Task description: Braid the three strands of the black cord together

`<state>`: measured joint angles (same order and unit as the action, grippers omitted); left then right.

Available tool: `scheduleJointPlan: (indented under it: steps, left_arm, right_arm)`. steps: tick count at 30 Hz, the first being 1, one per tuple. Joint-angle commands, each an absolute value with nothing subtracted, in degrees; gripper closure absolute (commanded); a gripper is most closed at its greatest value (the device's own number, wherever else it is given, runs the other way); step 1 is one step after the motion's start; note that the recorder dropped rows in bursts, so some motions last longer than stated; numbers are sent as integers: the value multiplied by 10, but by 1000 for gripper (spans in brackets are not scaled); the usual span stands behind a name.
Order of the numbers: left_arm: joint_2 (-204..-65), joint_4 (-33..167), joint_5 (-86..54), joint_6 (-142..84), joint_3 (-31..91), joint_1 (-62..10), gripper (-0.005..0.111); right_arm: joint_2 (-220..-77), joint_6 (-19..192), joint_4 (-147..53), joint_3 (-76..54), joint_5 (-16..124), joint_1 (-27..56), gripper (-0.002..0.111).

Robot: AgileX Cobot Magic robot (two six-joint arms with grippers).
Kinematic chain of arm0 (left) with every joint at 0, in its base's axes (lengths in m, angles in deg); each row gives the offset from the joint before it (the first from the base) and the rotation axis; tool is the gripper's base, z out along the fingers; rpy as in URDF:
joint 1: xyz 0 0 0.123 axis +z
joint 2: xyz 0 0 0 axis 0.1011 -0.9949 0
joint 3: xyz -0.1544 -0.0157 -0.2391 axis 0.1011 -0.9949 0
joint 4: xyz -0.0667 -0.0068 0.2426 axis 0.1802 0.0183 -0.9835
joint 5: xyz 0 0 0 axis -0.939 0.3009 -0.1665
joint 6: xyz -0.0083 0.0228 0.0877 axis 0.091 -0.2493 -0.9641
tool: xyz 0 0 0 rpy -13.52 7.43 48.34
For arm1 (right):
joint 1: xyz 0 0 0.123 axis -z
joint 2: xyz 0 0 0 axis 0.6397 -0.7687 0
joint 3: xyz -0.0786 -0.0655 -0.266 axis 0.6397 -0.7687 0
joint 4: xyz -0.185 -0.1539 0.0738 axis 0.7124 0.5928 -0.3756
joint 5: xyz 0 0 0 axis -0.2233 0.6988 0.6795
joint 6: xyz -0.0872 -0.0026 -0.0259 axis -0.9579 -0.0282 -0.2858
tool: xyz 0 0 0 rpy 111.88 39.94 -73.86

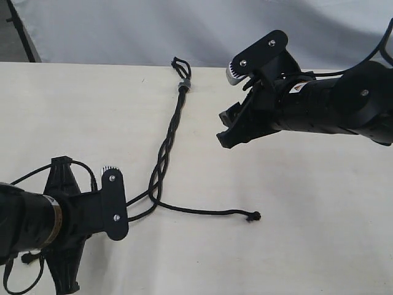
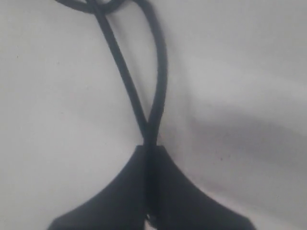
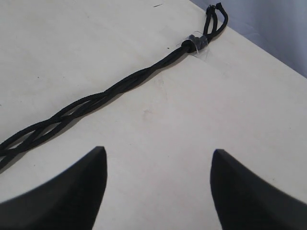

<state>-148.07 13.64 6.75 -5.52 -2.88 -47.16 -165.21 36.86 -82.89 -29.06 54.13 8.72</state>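
At left, the left hand (image 2: 149, 149) is clamped shut on two of the three strands (image 1: 161, 165), which converge between its jaws. The black cord (image 1: 174, 126) lies on the pale desk (image 1: 307, 215), braided from its grey band (image 1: 183, 85) and small loop (image 1: 178, 64) near the far edge down to mid-desk. A third strand (image 1: 202, 211) trails loose to the right, ending in a frayed knot (image 1: 253, 216). At right, the right hand (image 1: 225, 129) hovers beside the cord, jaws apart, holding nothing.

Exterior: raised, angled down across the counter (image 1: 319, 246); left wrist: very close above the counter; right wrist: farther back, slanted, sharing the braided black cord (image 3: 120, 88) with exterior.
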Motion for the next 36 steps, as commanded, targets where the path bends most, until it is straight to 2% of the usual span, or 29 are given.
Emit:
scheduleJointPlan:
  steps: [1, 14, 23, 27, 36]
  left_arm:
    - [-1508, 116, 33, -55, -28, -422, 106]
    - [-1577, 72, -109, -67, -28, -303, 106]
    - [-1616, 70, -185, -57, -29, -290, 106]
    - [-1614, 70, -201, -26, -35, -314, 107]
    - [-1573, 70, -196, 152, -35, -447, 107]
  right_arm:
    - [-1650, 370, -832, -289, 537, 90, 48]
    - [-1650, 370, -832, -289, 537, 90, 48]
    - [-1650, 369, -832, -289, 541, 90, 48]
    - [-1650, 369, -832, -289, 541, 90, 48]
    - [-1650, 368, -832, -289, 537, 90, 48]
